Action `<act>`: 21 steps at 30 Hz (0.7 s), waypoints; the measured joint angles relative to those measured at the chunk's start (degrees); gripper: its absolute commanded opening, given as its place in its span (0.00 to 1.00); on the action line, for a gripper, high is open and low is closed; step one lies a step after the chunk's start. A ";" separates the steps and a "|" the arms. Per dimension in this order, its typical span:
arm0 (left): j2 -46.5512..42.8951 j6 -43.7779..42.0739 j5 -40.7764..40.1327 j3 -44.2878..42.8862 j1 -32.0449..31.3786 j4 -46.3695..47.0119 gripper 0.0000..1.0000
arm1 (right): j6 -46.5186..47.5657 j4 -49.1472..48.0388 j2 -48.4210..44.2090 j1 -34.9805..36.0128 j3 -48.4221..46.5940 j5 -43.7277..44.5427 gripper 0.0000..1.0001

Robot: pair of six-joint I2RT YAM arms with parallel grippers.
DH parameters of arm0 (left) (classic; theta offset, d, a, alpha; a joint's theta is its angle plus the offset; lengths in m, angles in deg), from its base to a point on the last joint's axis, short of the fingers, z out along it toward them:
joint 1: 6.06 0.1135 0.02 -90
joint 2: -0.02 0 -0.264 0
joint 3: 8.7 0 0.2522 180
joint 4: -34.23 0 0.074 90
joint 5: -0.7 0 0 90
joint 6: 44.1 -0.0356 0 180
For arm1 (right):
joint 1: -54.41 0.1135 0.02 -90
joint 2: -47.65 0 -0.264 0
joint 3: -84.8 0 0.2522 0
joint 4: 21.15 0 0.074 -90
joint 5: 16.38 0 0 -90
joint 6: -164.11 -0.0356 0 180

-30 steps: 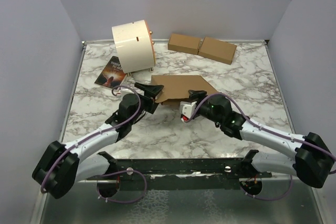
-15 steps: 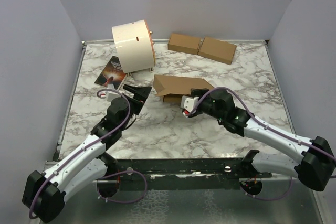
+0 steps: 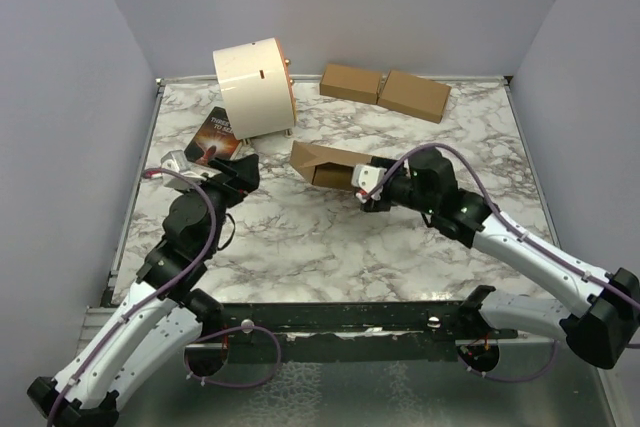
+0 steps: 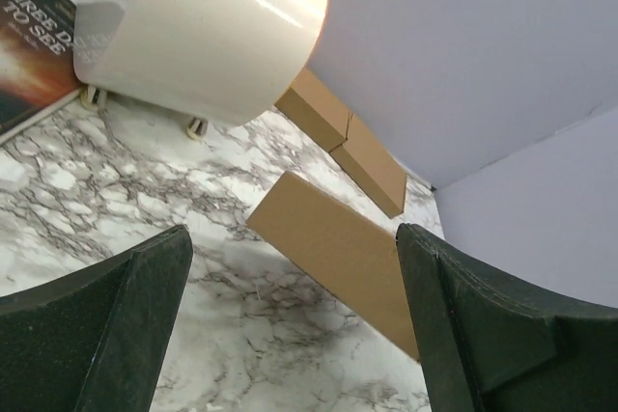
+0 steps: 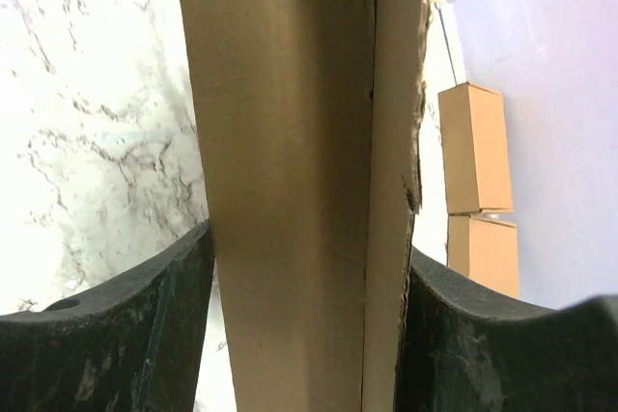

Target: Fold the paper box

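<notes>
Left of paper box [image 4: 338, 253], book [image 4: 34, 45], "TO SEE"

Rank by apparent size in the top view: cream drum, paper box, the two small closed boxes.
1. cream drum
2. paper box, partly hidden by the right tool
3. left small box and right small box: they look about alike, so not ranked against each other

Wrist cams crop paper box [image 5: 290, 180] top/btm, book [image 4: 29, 50] left.
</notes>
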 measured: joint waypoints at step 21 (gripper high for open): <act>-8.87 -10.03 7.80 11.67 0.00 5.62 0.89 | -24.41 12.28 13.42 -17.66 -19.10 -26.34 0.50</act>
